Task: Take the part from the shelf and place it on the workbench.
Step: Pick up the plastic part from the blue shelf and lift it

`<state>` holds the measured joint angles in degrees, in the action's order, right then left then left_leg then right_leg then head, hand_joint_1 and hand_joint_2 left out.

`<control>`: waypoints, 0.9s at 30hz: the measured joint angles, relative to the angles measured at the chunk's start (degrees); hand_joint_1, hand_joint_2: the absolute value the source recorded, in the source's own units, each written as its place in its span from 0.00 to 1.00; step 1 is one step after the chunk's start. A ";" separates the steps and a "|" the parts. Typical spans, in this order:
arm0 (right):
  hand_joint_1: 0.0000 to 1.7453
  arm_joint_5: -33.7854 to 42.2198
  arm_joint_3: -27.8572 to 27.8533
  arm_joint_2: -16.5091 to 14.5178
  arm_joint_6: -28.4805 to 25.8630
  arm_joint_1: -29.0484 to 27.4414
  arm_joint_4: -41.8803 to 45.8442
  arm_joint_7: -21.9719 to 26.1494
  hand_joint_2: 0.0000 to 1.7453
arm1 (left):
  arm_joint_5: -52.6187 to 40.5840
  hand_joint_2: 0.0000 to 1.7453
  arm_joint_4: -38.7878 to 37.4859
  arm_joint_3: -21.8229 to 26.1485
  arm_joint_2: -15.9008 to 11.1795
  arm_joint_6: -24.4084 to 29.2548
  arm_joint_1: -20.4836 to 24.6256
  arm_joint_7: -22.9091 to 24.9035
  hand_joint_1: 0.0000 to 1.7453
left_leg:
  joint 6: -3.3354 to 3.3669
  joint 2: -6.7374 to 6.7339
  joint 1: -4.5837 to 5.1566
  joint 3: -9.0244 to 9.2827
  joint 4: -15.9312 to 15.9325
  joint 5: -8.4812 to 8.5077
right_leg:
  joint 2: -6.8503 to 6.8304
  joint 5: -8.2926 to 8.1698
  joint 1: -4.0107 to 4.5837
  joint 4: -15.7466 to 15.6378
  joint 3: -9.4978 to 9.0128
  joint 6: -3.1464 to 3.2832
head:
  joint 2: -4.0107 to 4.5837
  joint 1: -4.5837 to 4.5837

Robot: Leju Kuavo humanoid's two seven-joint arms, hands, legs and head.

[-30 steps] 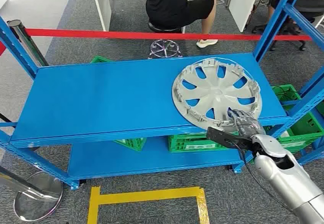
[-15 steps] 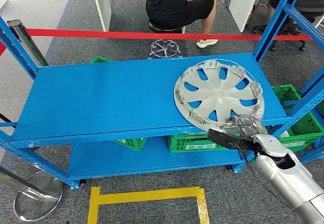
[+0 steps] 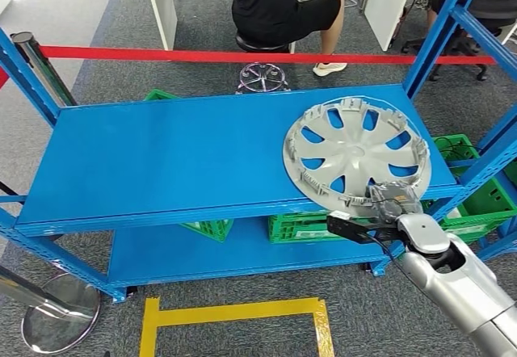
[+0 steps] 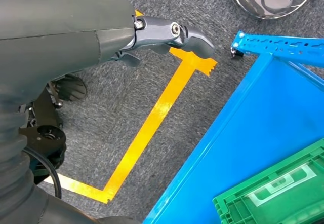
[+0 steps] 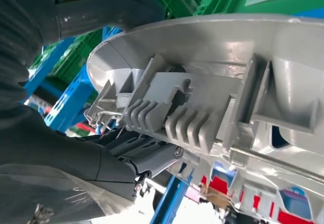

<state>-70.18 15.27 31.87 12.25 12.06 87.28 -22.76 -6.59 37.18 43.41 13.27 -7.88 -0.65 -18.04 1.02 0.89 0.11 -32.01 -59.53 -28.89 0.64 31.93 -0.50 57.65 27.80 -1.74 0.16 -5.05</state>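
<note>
The part is a silver hubcap (image 3: 356, 151) lying inner side up at the right end of the blue shelf's top board (image 3: 153, 155). My right hand (image 3: 390, 199) grips its near rim at the shelf's front edge, and that rim overhangs the edge. In the right wrist view the hubcap's ribbed clips (image 5: 179, 112) sit close to the camera, with dark fingers (image 5: 145, 153) under the rim. My left hand (image 4: 168, 31) hangs over the grey floor, fingers stretched out and holding nothing.
Green crates (image 3: 304, 226) stand on the lower board and another (image 3: 476, 195) to the right. Blue uprights (image 3: 439, 34) frame the shelf's right end. Behind a red barrier tape (image 3: 182, 53) a person (image 3: 275, 2) sits on a stool. Yellow floor tape (image 3: 232, 312) lies near me.
The hubcap has slid to the right and toward the shelf's front edge, drawn by my right hand. My right hand has pulled back a little toward me.
</note>
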 joint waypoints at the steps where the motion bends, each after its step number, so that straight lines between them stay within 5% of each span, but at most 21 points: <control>1: 1.00 -0.43 0.16 0.00 -0.37 -0.01 0.45 0.09 1.00 | 0.03 1.00 0.00 -0.10 0.00 0.02 0.00 -0.01 0.00 | 0.00 0.00 0.00 0.00 0.00 0.00 | 0.00 0.00 0.00 0.00 0.00 0.00 | 0.01 0.00; 15: 1.00 0.20 0.72 -0.55 -6.80 -0.99 6.21 1.96 1.00 | 0.83 1.00 0.00 -0.28 0.02 -0.13 -0.12 -0.87 0.00 | 0.00 0.02 0.00 -0.01 0.00 0.00 | -0.03 0.00 0.00 0.00 0.01 0.00 | 0.00 0.00; 20: 1.00 12.41 -3.46 -6.50 -25.98 -8.95 22.32 11.15 1.00 | 0.62 1.00 -0.02 -0.22 0.06 -0.08 -0.27 -4.29 0.00 | 0.01 0.06 -0.01 -0.05 0.06 -0.03 | -0.07 0.06 0.01 0.00 0.06 0.00 | 0.00 -0.01; 27: 1.00 28.05 -4.45 -10.32 -31.48 -15.10 29.27 24.04 1.00 | 0.38 1.00 -0.05 0.31 0.04 -1.77 -0.94 -7.54 0.00 | 0.01 0.16 -0.01 -0.07 0.07 -0.03 | -0.16 0.07 0.00 0.00 0.07 0.00 | 0.00 -0.02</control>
<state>-42.14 10.83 21.55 -19.24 -3.04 116.55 1.28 -6.21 37.13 43.72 13.31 -9.65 -1.59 -25.58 1.03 1.05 0.10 -32.08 -59.46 -28.92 0.49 32.00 -0.50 57.65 27.87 -1.74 0.16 -5.06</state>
